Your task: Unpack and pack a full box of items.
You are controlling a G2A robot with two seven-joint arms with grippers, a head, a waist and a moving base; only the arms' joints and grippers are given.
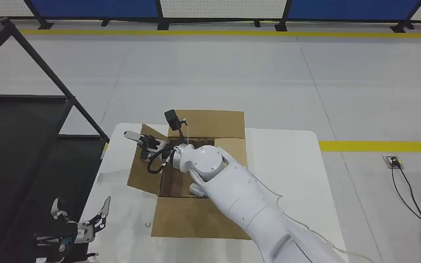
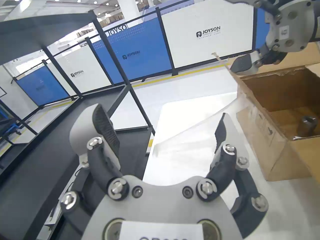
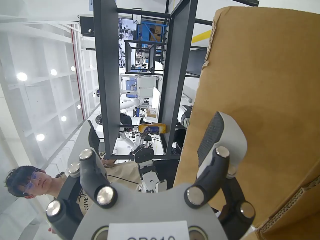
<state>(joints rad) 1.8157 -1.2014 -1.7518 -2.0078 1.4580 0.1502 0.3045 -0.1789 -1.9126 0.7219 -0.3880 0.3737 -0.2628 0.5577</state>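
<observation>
The box sits open in the middle of the tabletop, all four flaps folded outward, so I judge I'm at the unpacking stage, near its start or just readying the opening. My right gripper is at the box's left flap, spread wide, with one finger lying over the cardboard and the other past the flap's edge; it pinches nothing. My left gripper hangs well away from the box, off its near left corner by the tabletop's edge, also spread and empty.

Next, as I read it, I should either press that flap flatter or leave it and go down into the opening. That calls for clearing the flap's edge first, then coming in from above.

The box is plain brown corrugated card, with a torn, ragged lip on one flap. Deep inside, against the near wall, stands a small dark cylinder; I cannot tell what else is in there.
</observation>
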